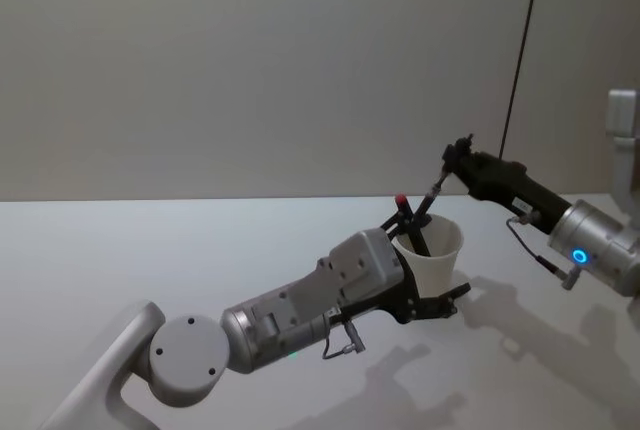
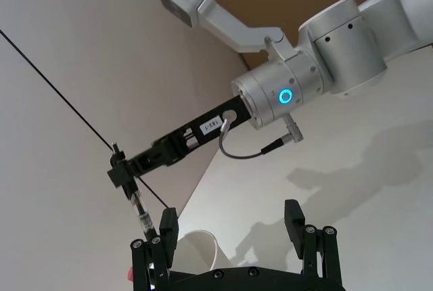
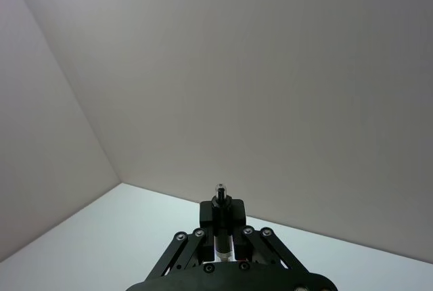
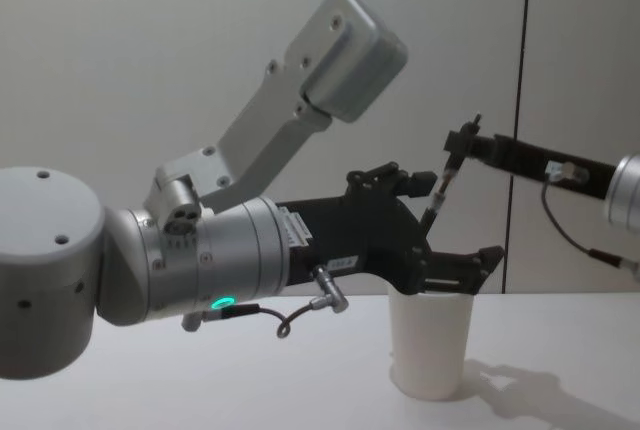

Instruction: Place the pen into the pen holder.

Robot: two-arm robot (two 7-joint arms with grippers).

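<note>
Two pinched fingers [image 1: 452, 158] gripping pen [image 1: 432, 195]

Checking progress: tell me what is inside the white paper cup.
The dark pen, held by the right gripper, slants into the white paper cup; its tip is hidden by the cup wall.

Dim, even overhead lighting; soft arm shadows fall on the surface [image 1: 120, 250] at lower right of the head view.

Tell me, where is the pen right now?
The pen is held near its top by the right gripper, slanting down with its lower end inside the white pen holder. The left gripper sits around that cup, right of the table's centre.
</note>
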